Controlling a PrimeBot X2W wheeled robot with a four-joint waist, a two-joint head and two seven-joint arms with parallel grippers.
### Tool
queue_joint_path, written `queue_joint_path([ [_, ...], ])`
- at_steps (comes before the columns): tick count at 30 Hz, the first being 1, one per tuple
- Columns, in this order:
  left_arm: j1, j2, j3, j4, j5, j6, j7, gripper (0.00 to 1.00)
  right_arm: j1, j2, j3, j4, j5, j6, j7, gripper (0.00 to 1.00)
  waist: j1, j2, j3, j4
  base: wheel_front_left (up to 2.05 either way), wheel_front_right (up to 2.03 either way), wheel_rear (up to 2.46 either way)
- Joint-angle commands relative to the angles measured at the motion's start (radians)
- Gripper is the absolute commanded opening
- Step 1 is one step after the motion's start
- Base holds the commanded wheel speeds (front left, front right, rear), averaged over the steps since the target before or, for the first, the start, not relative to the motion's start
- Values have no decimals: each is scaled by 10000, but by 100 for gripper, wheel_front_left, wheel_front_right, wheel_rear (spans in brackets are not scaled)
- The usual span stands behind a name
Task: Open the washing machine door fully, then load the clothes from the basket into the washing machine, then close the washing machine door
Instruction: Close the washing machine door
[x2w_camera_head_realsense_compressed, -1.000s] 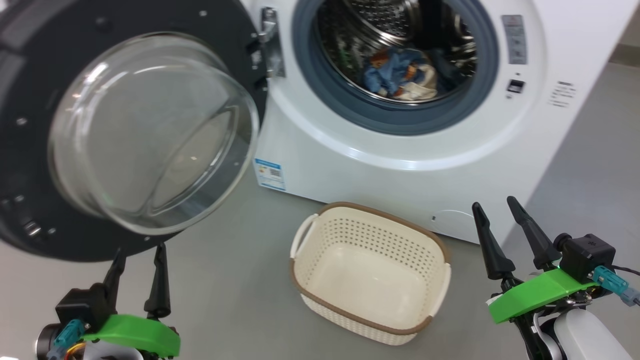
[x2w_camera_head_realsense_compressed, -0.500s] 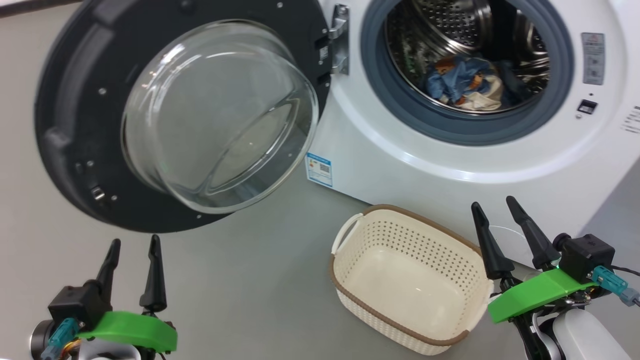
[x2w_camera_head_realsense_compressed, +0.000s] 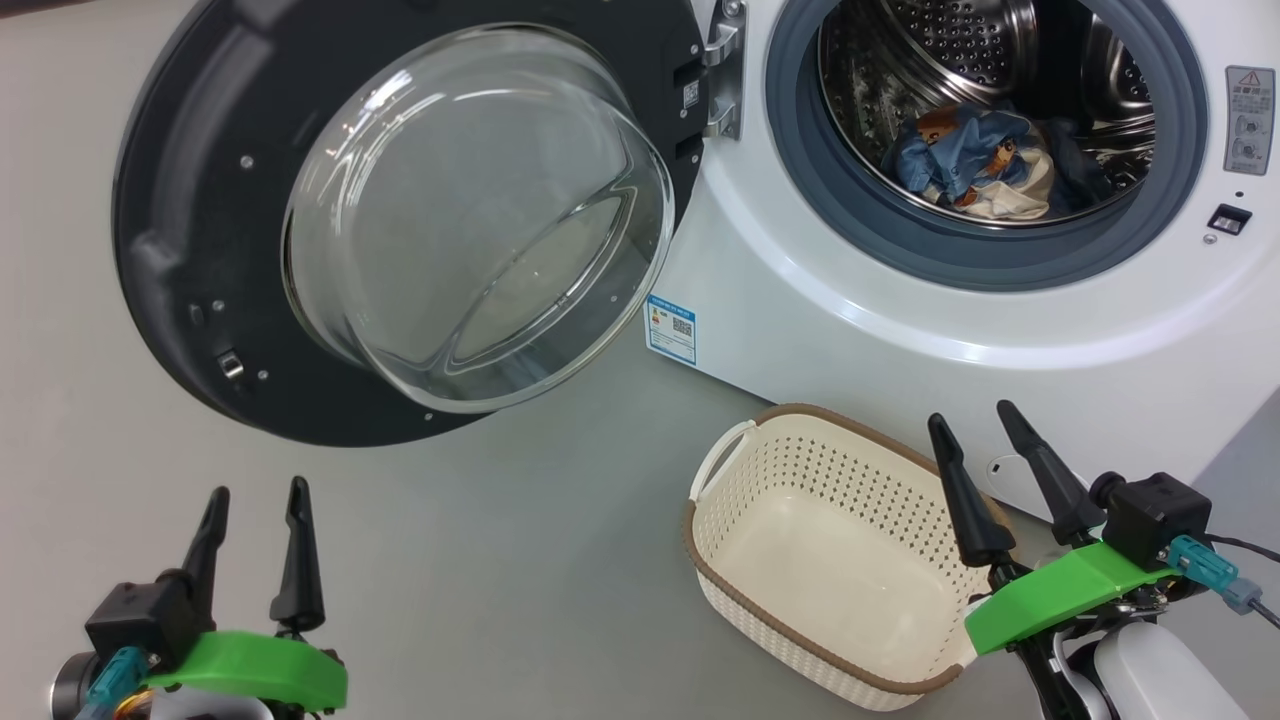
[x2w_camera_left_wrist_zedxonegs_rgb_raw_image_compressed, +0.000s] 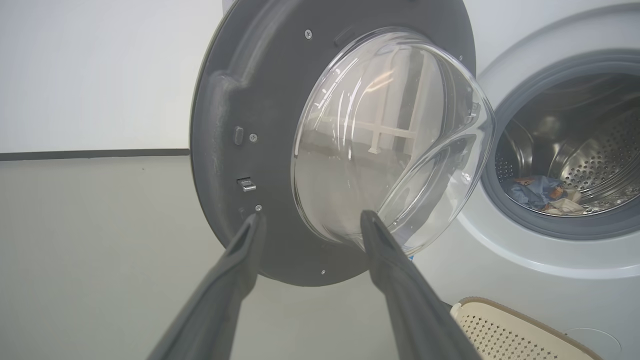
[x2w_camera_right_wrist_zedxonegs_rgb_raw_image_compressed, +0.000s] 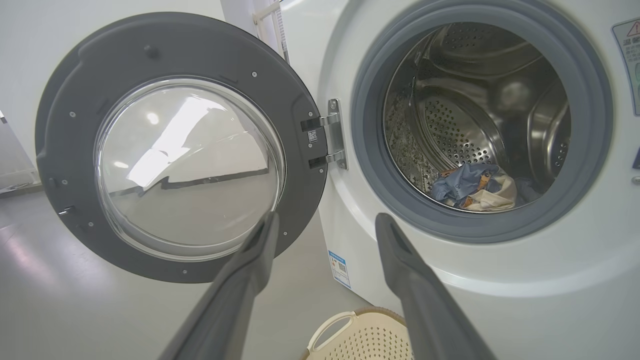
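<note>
The washing machine door (x2w_camera_head_realsense_compressed: 170, 230) (x2w_camera_left_wrist_zedxonegs_rgb_raw_image_compressed: 220, 150) (x2w_camera_right_wrist_zedxonegs_rgb_raw_image_compressed: 65, 150) stands swung wide to the left, glass bowl facing me. The white washing machine (x2w_camera_head_realsense_compressed: 900, 330) (x2w_camera_right_wrist_zedxonegs_rgb_raw_image_compressed: 500, 280) shows its steel drum, and the clothes (x2w_camera_head_realsense_compressed: 975, 160) (x2w_camera_left_wrist_zedxonegs_rgb_raw_image_compressed: 540, 195) (x2w_camera_right_wrist_zedxonegs_rgb_raw_image_compressed: 472, 187), blue bear-print and cream cloth, lie inside it. On the floor before the machine sits the cream basket (x2w_camera_head_realsense_compressed: 740, 590) (x2w_camera_right_wrist_zedxonegs_rgb_raw_image_compressed: 350, 340) (x2w_camera_left_wrist_zedxonegs_rgb_raw_image_compressed: 500, 325), with nothing in it. My left gripper (x2w_camera_head_realsense_compressed: 255, 493) (x2w_camera_left_wrist_zedxonegs_rgb_raw_image_compressed: 310, 220) is open at lower left, below the door. My right gripper (x2w_camera_head_realsense_compressed: 972, 418) (x2w_camera_right_wrist_zedxonegs_rgb_raw_image_compressed: 325, 220) is open over the basket's right end. Neither holds anything.
Grey floor (x2w_camera_head_realsense_compressed: 480, 560) spreads between the door and the basket. A blue label sticker (x2w_camera_head_realsense_compressed: 672, 328) is on the machine's lower left front. A white wall with a dark skirting line (x2w_camera_left_wrist_zedxonegs_rgb_raw_image_compressed: 90, 154) lies behind the door.
The head camera has turned left, so the door, machine and basket all shifted right in its view. Both grippers stay open and have moved a little way sideways.
</note>
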Motion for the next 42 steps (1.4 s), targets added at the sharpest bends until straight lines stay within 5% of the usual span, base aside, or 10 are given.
queue_joint_path([
  [1, -127, 205, 391, -345, 36, 63, -65, 100, -365, -107, 230, -191, 110, 44, -80, 100, 0, 0, -17, -5, 0, 0, 0],
  [26, -127, 175, 450, -312, 92, 17, -65, 100, -162, -155, 175, -237, 156, 44, -80, 100, 0, 0, -175, -178, 0, 0, 0],
  [27, -134, 173, 449, -314, 90, 8, -65, 93, -164, -160, 173, -243, 156, 44, -80, 100, 0, 0, -164, -185, 0, 0, 0],
  [28, -150, 175, 448, -312, 86, -6, -65, 61, -165, -164, 171, -247, 156, 44, -80, 100, 0, 0, -153, -191, 0, 0, 0],
  [29, -150, 175, 448, -312, 86, -6, -65, 61, -165, -164, 171, -247, 156, 44, -80, 100, 0, 0, -153, -191, 0, 0, 0],
  [32, -278, 246, 462, -402, 76, -102, -65, 0, -168, -180, 165, -290, 156, 44, -80, 100, 0, 0, -109, -203, 0, 0, 0],
  [42, -1244, 1060, 1232, -2404, -299, -552, 37, 0, -306, -423, 327, -340, 167, 44, -80, 100, 0, 0, 234, -366, 0, 0, 0],
])
